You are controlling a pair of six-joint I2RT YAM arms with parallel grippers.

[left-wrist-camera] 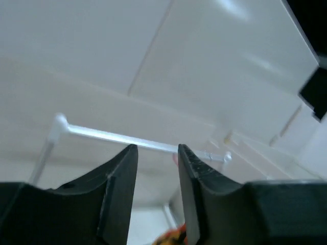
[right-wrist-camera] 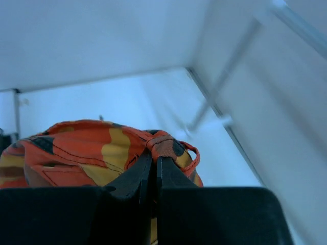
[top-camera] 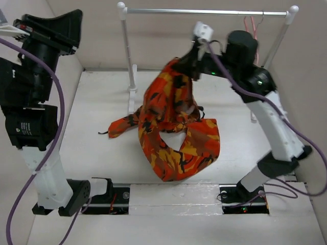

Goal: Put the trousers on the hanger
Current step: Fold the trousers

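1. While the right fingers (right-wrist-camera: 149,171) are pinched tight on a fold of the trousers (top-camera: 173,127), the cloth hangs from them in a bunch above the desk (top-camera: 92,102).
2. That grip sits high, in front of the rack (top-camera: 125,51) and left of its middle.
3. The trousers' lower part rests on the middle of the desk. One end trails left, near the foot of the rack's left post, and a wide loop lies nearer the arm bases.
4. At the far left the left fingers (left-wrist-camera: 132,168) are raised, well apart from the trousers. A narrow gap shows between them, with nothing in it.
5. The hanger (top-camera: 253,25) hangs by its hook from the rail (top-camera: 204,11) near the right end, behind the right arm and apart from the trousers.
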